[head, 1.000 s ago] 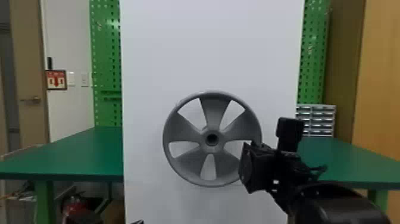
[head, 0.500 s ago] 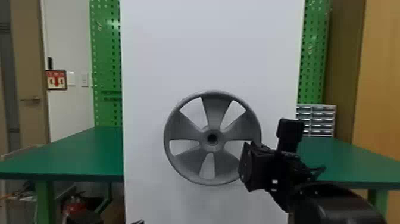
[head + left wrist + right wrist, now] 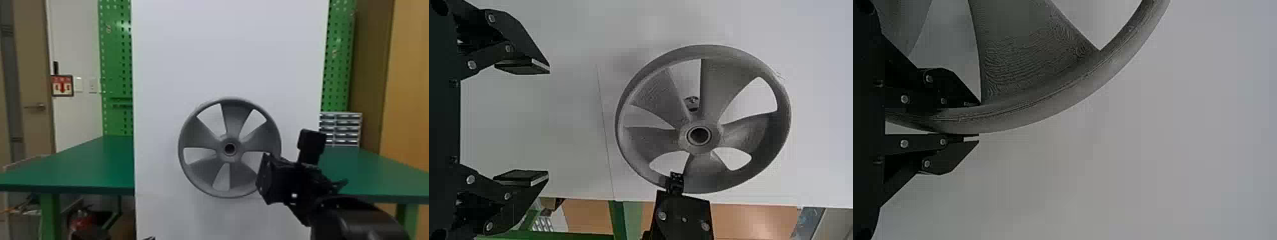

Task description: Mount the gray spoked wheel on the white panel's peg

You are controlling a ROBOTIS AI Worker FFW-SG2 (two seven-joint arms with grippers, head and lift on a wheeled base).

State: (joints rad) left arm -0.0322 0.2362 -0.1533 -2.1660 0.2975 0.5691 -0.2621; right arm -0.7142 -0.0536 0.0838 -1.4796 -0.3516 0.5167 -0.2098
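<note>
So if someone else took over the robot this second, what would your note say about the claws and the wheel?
Right claw: closed on the wheel, at the rim.
Left claw: open, nothing in it.
Wheel: held upright in front of the white panel; what looks like the peg shows through a gap beside the hub.
Done: wheel gripped and at the panel.
Left: line up hub and peg, slide it on, let go.

The wheel (image 3: 234, 121) looks like matt gray plastic, finely ridged, against a smooth, matt white panel (image 3: 223, 48).
</note>
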